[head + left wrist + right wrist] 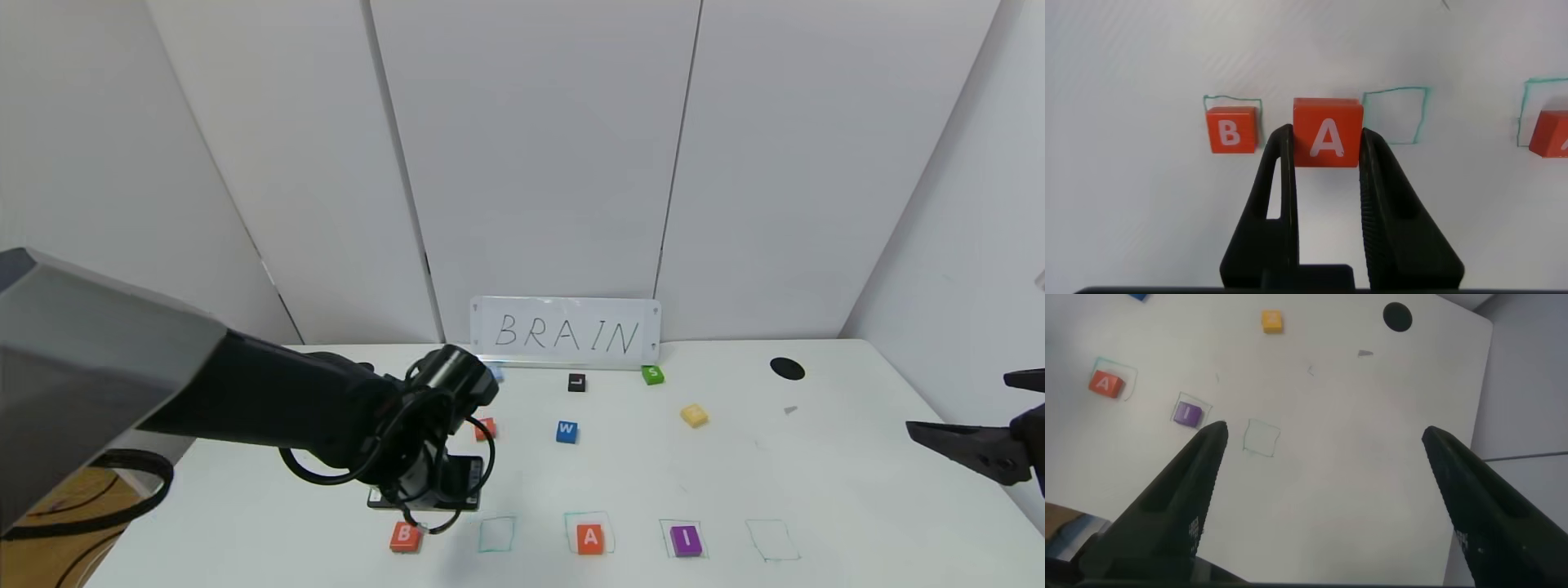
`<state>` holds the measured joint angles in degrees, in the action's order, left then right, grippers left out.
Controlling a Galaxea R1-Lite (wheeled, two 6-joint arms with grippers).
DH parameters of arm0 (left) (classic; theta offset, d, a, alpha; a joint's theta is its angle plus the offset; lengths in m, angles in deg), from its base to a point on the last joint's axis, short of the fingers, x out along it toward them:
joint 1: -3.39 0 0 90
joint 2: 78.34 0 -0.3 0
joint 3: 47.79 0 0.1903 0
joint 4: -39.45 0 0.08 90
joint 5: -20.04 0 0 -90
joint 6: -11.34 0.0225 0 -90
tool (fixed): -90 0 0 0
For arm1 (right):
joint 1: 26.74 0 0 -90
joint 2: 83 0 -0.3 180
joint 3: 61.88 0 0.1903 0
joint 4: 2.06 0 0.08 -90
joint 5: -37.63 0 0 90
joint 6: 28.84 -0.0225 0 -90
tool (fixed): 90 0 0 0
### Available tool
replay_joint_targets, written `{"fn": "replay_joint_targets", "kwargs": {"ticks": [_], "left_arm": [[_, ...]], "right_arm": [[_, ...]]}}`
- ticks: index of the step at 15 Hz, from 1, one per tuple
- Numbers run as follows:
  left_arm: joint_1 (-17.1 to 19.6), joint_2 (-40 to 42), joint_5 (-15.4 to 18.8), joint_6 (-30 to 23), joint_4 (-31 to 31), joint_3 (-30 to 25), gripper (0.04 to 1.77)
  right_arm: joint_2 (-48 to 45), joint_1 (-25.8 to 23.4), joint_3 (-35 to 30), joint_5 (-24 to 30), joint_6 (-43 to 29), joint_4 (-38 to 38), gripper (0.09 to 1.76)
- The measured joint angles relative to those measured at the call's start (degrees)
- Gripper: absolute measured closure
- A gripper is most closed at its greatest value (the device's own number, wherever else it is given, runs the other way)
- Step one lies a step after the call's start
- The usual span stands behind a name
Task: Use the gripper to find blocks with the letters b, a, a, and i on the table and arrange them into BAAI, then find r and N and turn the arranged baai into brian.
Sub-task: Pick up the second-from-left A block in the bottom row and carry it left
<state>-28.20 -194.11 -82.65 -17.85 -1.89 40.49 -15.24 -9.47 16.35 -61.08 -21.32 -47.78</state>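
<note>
My left gripper (1327, 140) is shut on an orange block marked A (1327, 132), over the white table (816, 490), between the orange B block (1232, 131) and an empty green outline (1394, 114). In the head view my left gripper (429, 494) hides this block, just behind the B block (405, 536). A second orange A (589, 538) and the purple I (686, 541) lie in their outlines. The orange R block (486, 428) is partly hidden behind my left wrist. The pale yellow N block (694, 415) lies farther back right. My right gripper (963, 449) is open and empty at the right edge.
A blue W block (566, 431), a black L block (576, 382), a green S block (652, 375) and a light blue block (495, 373) lie near the back. A sign reading BRAIN (566, 332) stands against the wall. A black hole (787, 368) is at the back right. An empty outline (771, 539) lies right of the I.
</note>
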Motion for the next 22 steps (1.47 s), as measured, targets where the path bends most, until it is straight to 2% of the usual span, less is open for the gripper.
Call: {"fn": "replay_joint_targets", "kwargs": {"ticks": [4,7,11,14,17,22], "left_arm": [[7.8,4.6,0.8,7.2,-1.7,0.0,1.32],[14.3,5.9,4.7,12.4,-1.6,0.0,1.32],[22.2,6.1,11.7,20.5,-1.5,-0.1,1.32],[27.5,5.2,13.4,26.9,-0.8,0.1,1.32],[30.5,2.8,13.6,28.0,-0.4,2.1,1.32],[33.1,-2.0,13.8,28.1,0.7,6.2,1.32]], "right_arm": [[-0.5,0.4,0.0,0.1,-0.2,0.0,0.14],[-1.0,1.0,0.0,0.1,-0.3,0.0,0.14],[-1.7,1.6,0.0,0.4,-0.3,0.0,0.14],[-2.0,1.8,0.0,0.3,-0.4,0.0,0.14],[-2.0,1.8,0.0,0.3,-0.4,0.0,0.14],[-2.0,1.7,0.1,0.1,-0.4,0.0,0.14]]}}
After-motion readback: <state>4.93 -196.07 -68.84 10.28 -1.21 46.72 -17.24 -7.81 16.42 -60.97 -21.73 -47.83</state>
